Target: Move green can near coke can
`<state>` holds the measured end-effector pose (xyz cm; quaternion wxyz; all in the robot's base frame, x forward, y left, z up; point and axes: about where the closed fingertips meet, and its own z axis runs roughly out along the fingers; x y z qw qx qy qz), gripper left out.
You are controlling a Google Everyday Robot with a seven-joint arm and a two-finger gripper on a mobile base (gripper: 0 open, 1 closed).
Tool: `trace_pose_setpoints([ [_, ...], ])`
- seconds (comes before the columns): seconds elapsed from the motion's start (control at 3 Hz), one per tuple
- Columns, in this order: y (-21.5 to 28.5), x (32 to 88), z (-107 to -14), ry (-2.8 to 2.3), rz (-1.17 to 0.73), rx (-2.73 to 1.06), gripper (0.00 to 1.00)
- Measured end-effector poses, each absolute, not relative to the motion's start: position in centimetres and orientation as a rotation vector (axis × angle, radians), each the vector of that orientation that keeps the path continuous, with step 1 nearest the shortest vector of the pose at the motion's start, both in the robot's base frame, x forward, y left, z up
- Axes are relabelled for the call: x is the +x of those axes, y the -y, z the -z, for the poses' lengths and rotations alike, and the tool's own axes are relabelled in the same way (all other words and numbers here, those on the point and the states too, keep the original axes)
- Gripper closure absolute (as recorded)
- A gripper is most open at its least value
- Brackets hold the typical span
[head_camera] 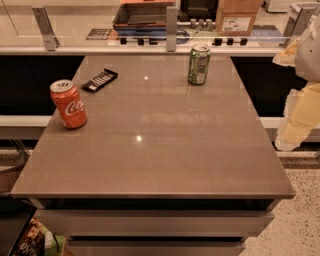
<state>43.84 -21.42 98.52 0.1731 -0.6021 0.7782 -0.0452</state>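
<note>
The hand, well right of the green can, fully open, might knock that can over approaching sideways, rolling it away from the coke can.

An office break area or canteen-style counter space.
A grey stone-look counter stands before a glass partition on metal posts, with a cardboard box and a dark tray behind it. The floor is speckled terrazzo. A coke can and a green can stand on top. The robot's pale gripper hangs at the right edge.
</note>
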Motion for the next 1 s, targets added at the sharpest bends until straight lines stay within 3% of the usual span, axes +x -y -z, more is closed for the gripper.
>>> trace_pose_setpoints([
  [1.0, 21.2, 48.2, -99.0, -2.102, 0.053, -1.552, 0.0],
])
